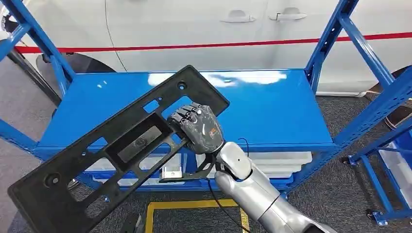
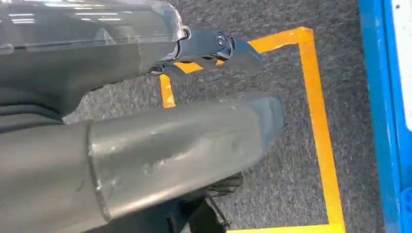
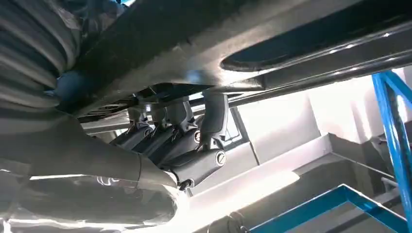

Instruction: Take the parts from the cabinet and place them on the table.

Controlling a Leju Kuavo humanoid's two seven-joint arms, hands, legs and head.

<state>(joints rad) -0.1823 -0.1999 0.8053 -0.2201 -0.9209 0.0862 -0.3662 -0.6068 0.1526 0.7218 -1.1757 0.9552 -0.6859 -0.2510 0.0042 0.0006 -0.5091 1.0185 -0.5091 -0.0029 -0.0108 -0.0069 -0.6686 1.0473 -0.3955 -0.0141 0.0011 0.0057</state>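
Observation:
A long black plastic panel [image 1: 97, 155] with several cut-outs hangs slanted over the front left of the blue cabinet shelf [image 1: 272, 111], its low end toward the near left. My right hand [image 1: 197, 128] grips it near its upper end. In the right wrist view the fingers [image 3: 189, 141] curl over an edge of the panel [image 3: 194, 43]. My left hand [image 2: 184, 145] hangs over the grey carpet with its thumb and fingers [image 2: 214, 46] apart, holding nothing.
Blue rack uprights [image 1: 384, 102] flank the shelf on both sides. A white car [image 1: 194, 29] with a red stripe stands behind it. White trays [image 1: 282, 162] lie on the lower level. Yellow floor tape [image 1: 194, 206] marks a box on the carpet before the cabinet.

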